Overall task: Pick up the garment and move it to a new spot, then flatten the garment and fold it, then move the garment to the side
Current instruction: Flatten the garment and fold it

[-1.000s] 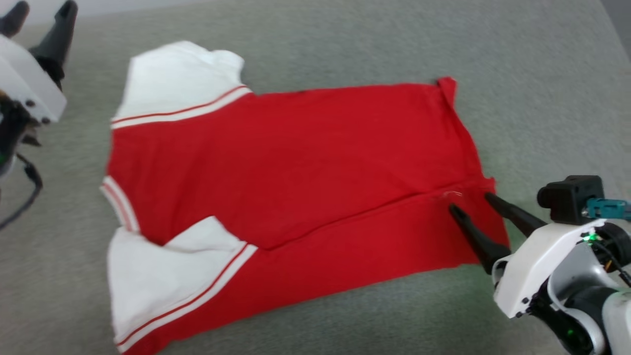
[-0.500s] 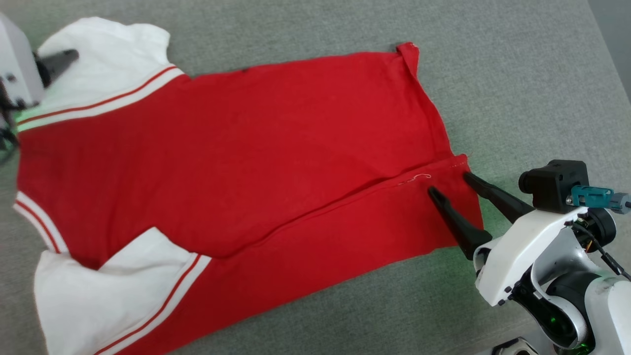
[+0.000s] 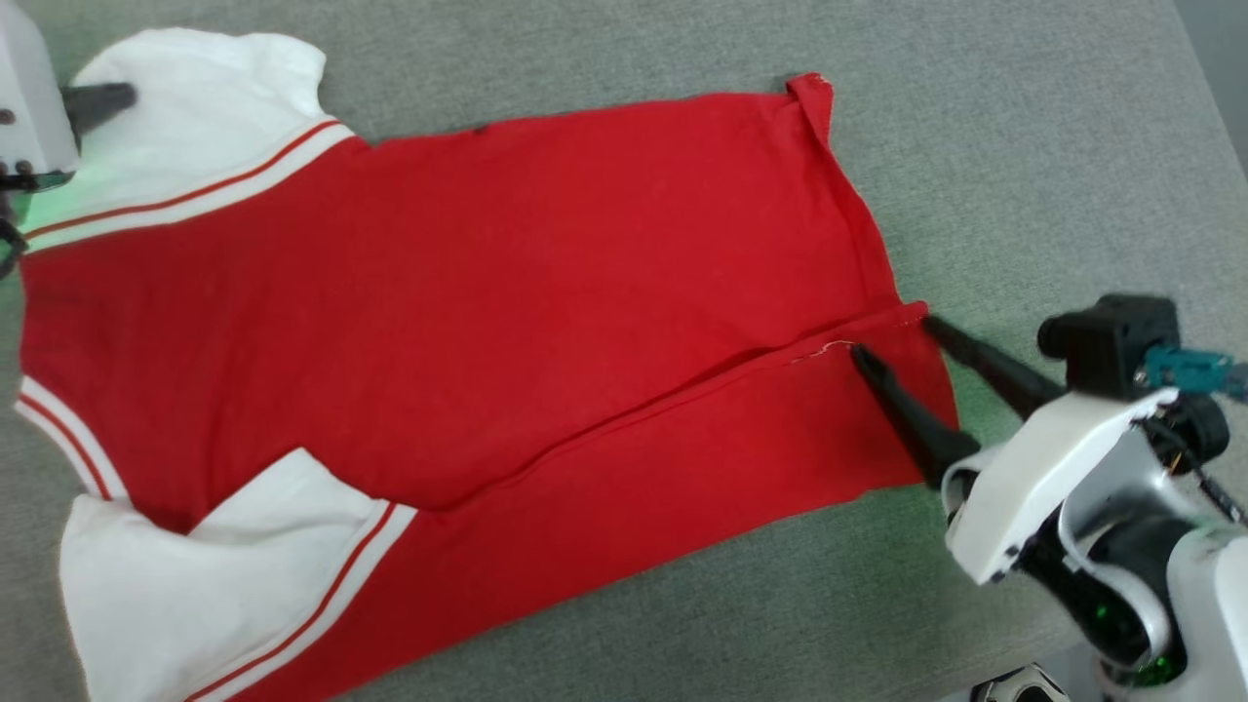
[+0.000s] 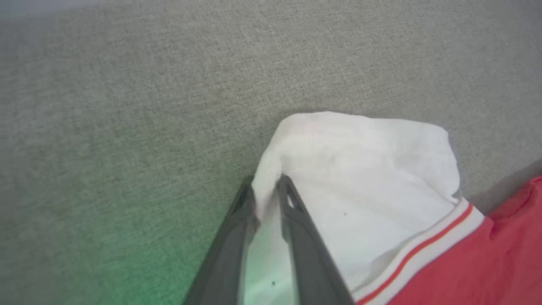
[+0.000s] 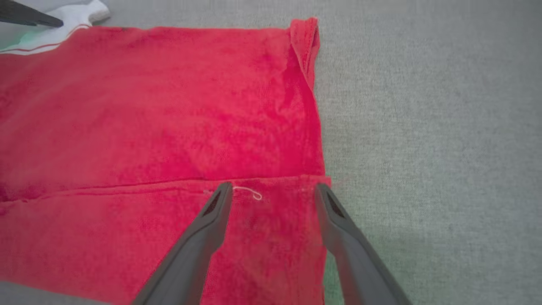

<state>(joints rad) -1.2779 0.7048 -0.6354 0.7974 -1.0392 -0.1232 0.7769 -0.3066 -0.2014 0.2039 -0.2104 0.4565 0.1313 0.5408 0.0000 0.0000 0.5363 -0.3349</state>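
Entry: the garment [image 3: 487, 292], a red jersey, lies spread on the grey surface [image 3: 1024, 117]. One long side is folded over onto the body, so a fold edge runs along its length. White sleeves sit at one end, each bordered by red-and-white striped trim [image 3: 195, 195]; the hem is at the other end.

Left jaws: at the outer edge of the garment's far sleeve [image 4: 360, 169]. Narrow. The two dark fingers [image 4: 300, 237] stand close together with a raised ridge of white sleeve cloth pinched between their tips. The rest of that sleeve lies on the surface.

Right jaws: at the garment's hem end, over the folded-over side. Wide apart, holding nothing. One finger [image 5: 199, 241] has its tip at the fold edge, just beside a loose white thread [image 5: 250, 192]. The other tip sits at the hem edge. Contact with the cloth: cannot tell.

The far hem corner [image 5: 307, 42] is turned over on itself. The near sleeve [image 3: 214, 565] lies at the garment's opposite corner.
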